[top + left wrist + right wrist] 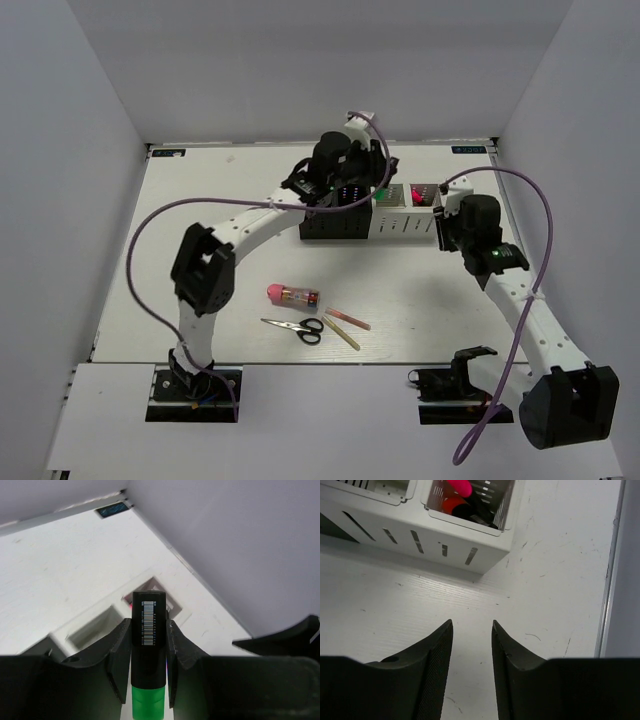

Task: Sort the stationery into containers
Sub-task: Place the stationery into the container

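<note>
Left gripper (148, 630) clamped on one green-capped marker (148, 655) above the bin row; we judge that an off-centre release could strike a rim and spill it. Right gripper (471, 625) empty, jaws part-spread, over the table (545, 605) at the row's 3 o'clock end. We count two black bins (335, 228), two white bins (405, 232), two markers (457, 502) binned; at the row's 6 o'clock one pink tube (293, 294), one scissors (295, 328), two sticks (346, 320).

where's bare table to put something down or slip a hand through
Bare: the back-left corner between the left wall and the black bins; in front of the white bins, between the sticks and the right gripper. Crowded: near centre, where pink tube, scissors and sticks lie close, and over the bins, where the left gripper holds the green-capped marker.
</note>
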Robot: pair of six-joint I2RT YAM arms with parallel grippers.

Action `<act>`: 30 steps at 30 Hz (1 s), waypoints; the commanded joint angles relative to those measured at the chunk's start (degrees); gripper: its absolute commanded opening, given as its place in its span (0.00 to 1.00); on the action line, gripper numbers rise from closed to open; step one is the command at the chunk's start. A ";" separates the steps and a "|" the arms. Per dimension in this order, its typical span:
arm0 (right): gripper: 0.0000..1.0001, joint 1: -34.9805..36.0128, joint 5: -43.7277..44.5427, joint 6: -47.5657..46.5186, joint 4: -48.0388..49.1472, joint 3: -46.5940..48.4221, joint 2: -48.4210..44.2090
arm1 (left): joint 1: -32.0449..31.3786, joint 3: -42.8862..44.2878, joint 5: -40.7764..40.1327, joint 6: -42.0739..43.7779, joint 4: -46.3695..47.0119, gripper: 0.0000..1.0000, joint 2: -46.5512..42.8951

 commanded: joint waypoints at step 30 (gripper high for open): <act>0.39 -3.20 -1.36 4.92 6.17 -5.12 -3.83 | -4.41 27.06 -3.34 -19.99 35.95 0.00 32.35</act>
